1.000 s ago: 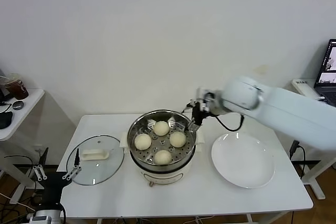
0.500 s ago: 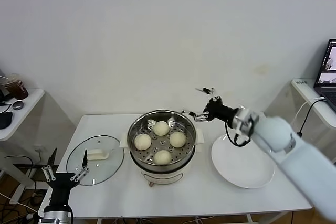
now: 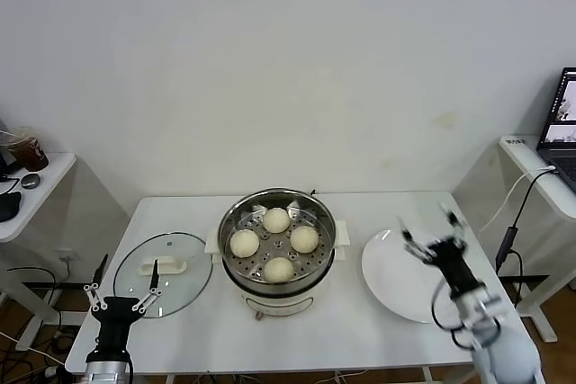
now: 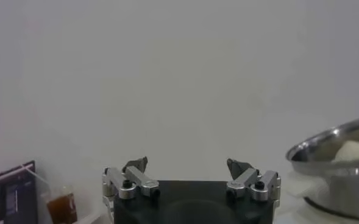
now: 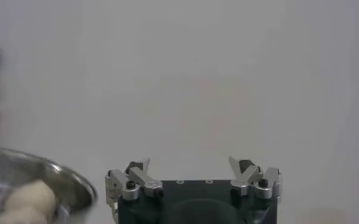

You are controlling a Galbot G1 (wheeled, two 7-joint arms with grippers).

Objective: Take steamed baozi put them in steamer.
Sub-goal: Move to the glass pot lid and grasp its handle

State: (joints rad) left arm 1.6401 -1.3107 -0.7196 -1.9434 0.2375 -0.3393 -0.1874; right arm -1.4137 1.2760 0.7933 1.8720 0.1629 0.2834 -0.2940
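Observation:
Several steamed baozi [image 3: 276,219] lie inside the steamer [image 3: 328,227], a shiny steel pot on a cream base at the table's middle. My right gripper [image 3: 427,227] is open and holds nothing; it hangs above the white plate [image 3: 405,292], to the right of the steamer. My left gripper [image 3: 130,262] is open and empty too, raised at the front left by the glass lid [image 3: 184,287]. In the left wrist view the open gripper [image 4: 188,163] faces the wall, with the steamer [image 4: 325,149] and one baozi [image 4: 355,150] off to one side. The right gripper [image 5: 191,164] sees the steamer [image 5: 75,182] and a baozi [image 5: 30,195].
The glass lid with its cream handle [image 3: 163,265] lies flat to the left of the steamer. A side desk with a cup [image 3: 27,148] stands far left. At the far right is another desk with a laptop [image 3: 565,119]. A white wall runs behind the table.
My right arm has drawn back from the steamer's far right rim, toward the front right, and is now over the plate. The left gripper shifted slightly. The baozi have not moved.

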